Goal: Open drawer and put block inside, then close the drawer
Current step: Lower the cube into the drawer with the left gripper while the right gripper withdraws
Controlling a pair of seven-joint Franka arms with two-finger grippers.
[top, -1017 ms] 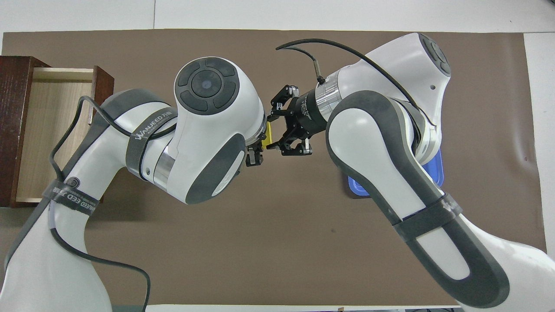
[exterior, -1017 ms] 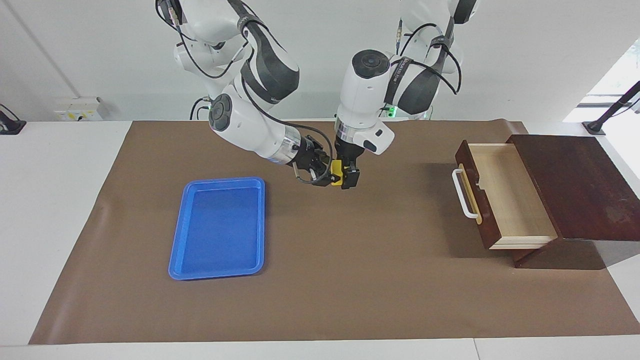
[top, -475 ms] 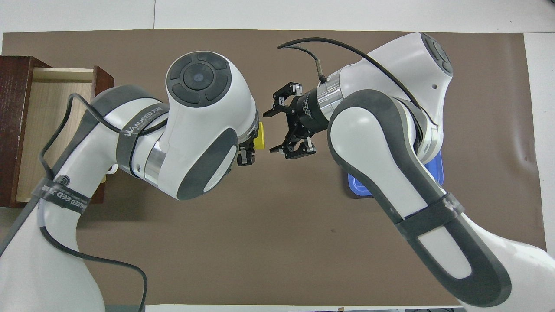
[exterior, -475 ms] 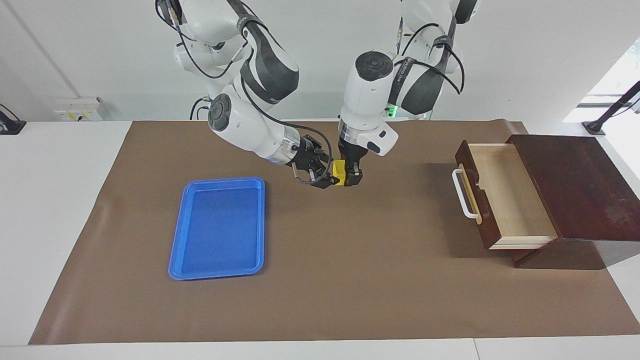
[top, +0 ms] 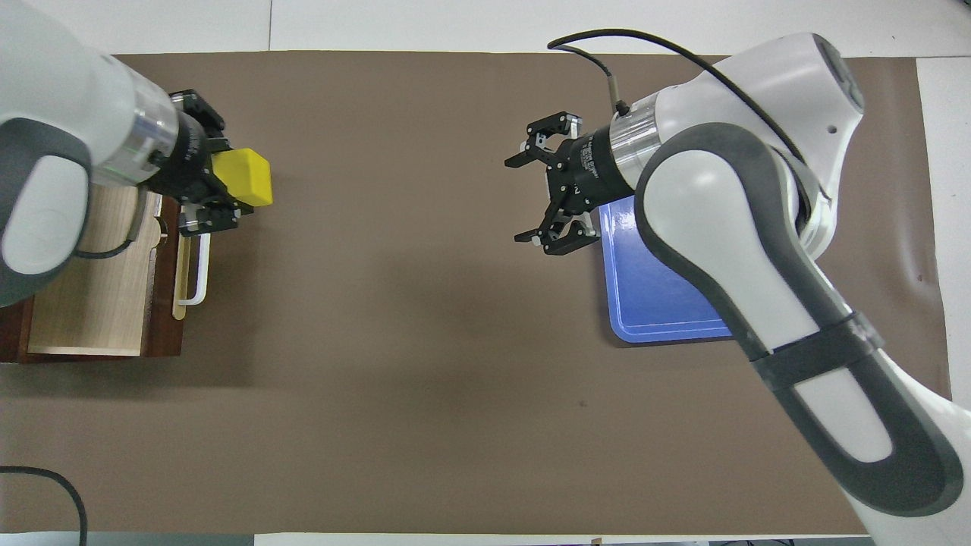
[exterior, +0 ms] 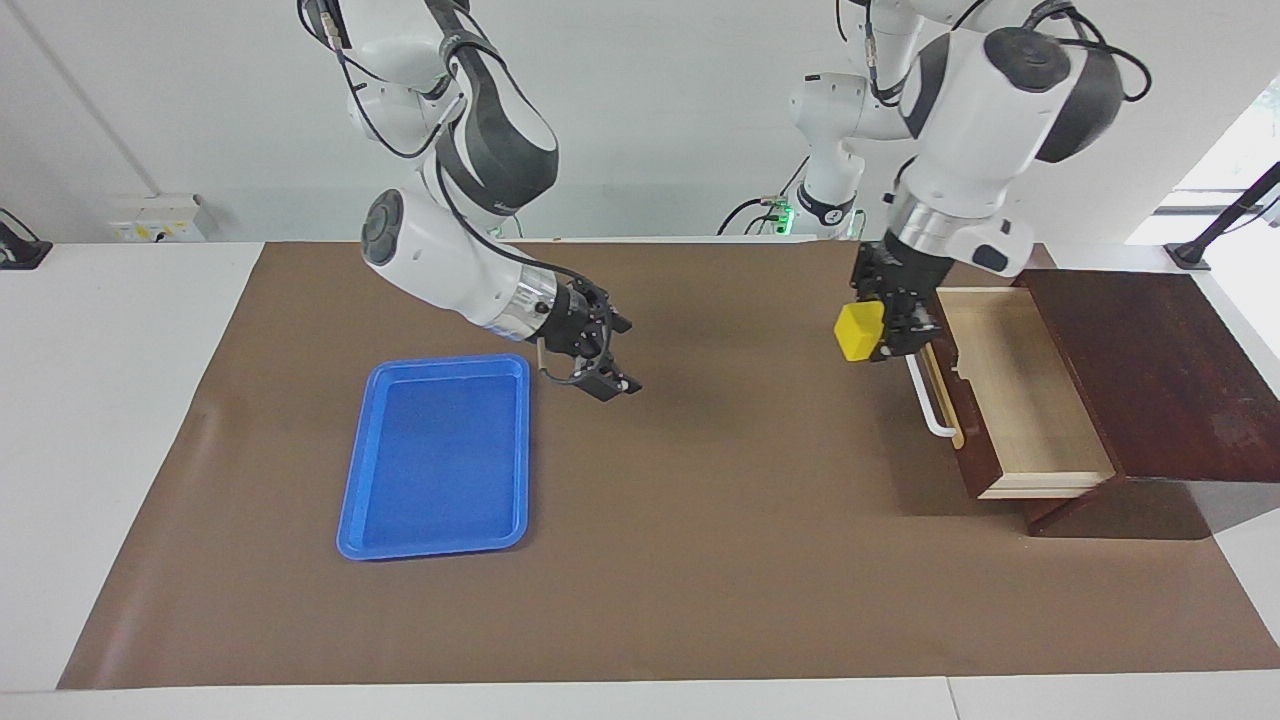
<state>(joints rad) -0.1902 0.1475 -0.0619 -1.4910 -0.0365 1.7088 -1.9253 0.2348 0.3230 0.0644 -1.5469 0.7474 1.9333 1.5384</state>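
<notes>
A: Yellow block (exterior: 858, 332), where?
B: Clamped in my left gripper (exterior: 880, 325), over the handle of the open drawer (exterior: 1010, 390). Looks light, rigid; flat faces grip best.
A: Right gripper (exterior: 598, 352)?
B: Spread wide, empty, at nine o'clock of the blue tray (exterior: 437, 455).

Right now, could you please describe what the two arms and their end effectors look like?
Both arms have glossy white shells with dark grey joint sections and silver wrist rings. The right end effector and the left end effector are black, with two fingers each. Thin black cables loop along both arms, and a dark strap wraps the right arm's link.
</notes>
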